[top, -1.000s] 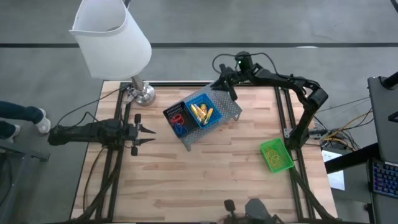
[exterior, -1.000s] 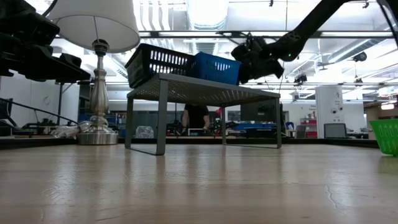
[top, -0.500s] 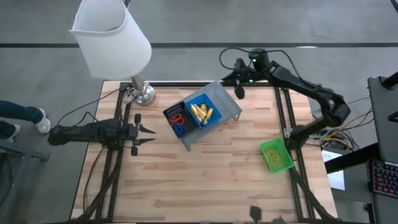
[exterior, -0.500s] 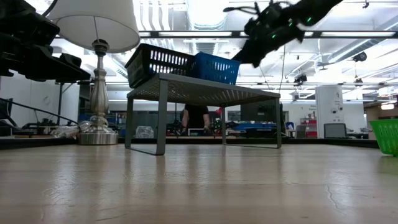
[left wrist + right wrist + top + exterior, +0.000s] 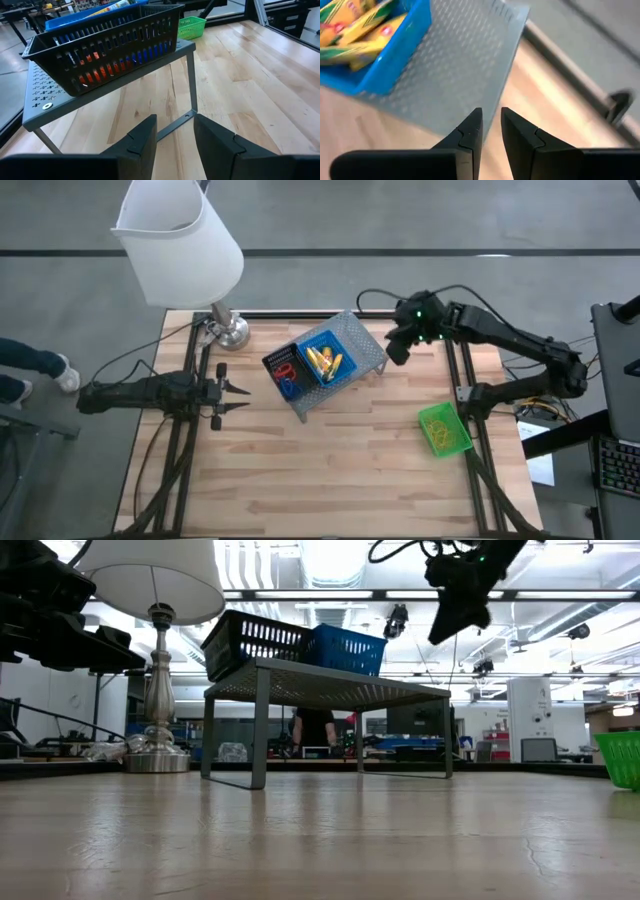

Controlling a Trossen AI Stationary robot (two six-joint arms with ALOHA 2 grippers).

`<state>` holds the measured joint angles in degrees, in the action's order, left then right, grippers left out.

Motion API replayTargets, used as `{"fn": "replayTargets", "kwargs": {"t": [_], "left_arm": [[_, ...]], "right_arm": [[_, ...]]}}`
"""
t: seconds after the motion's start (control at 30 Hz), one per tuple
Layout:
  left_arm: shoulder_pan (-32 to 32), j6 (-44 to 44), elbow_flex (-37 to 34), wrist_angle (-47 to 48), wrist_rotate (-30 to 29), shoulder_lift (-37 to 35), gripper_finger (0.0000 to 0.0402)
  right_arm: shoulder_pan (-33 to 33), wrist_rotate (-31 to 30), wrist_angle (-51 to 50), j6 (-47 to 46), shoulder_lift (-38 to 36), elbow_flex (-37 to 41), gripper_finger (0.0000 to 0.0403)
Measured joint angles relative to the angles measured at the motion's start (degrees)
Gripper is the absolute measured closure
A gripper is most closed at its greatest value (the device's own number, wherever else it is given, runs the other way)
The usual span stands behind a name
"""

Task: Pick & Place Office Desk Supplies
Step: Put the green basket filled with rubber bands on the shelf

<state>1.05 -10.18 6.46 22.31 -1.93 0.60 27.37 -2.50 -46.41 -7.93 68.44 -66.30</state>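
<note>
A grey perforated metal shelf (image 5: 362,345) stands on its legs on the table. On it sit a black bin (image 5: 272,363) with red loops (image 5: 285,370) and blue loops (image 5: 290,388), and a blue bin (image 5: 320,340) with yellow oblong pieces (image 5: 324,362). The green bin (image 5: 443,430) rests on the table near the right edge. My right gripper (image 5: 395,352) hangs high in the air just off the shelf's right end (image 5: 460,75), pointing down, open by a narrow gap and holding nothing. My left gripper (image 5: 243,396) waits open, left of the shelf.
A lamp with a white shade (image 5: 180,245) and metal base (image 5: 230,330) stands at the table's far left corner. Cables trail near its base. A person's leg (image 5: 30,370) shows beyond the left edge. Bare wood lies in the table's near half.
My right gripper has left the far right end of the blue bin and swung toward the table's right. It has tipped from level to pointing down. The bins and shelf have stayed in place.
</note>
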Motion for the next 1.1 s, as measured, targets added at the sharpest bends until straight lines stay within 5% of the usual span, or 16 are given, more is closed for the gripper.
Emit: {"fn": "replayTargets", "kwargs": {"t": [0.17,0.6,0.87,1.1], "left_arm": [[0.0,0.0,0.0,0.0,0.0,0.0,0.0268],[0.0,0.0,0.0,0.0,0.0,0.0,0.0268],[0.0,0.0,0.0,0.0,0.0,0.0,0.0268],[0.0,0.0,0.0,0.0,0.0,0.0,0.0268]], "right_arm": [[-5.3,-0.5,-7.1,-8.3,-0.9,0.0,0.0335],[-19.8,-0.8,-32.3,-3.7,-0.8,0.9,0.0335],[-31.9,-9.3,-30.7,-5.6,-4.1,6.5,0.0319],[-38.3,-8.2,-28.9,-7.9,-9.4,14.0,0.0286]]}}
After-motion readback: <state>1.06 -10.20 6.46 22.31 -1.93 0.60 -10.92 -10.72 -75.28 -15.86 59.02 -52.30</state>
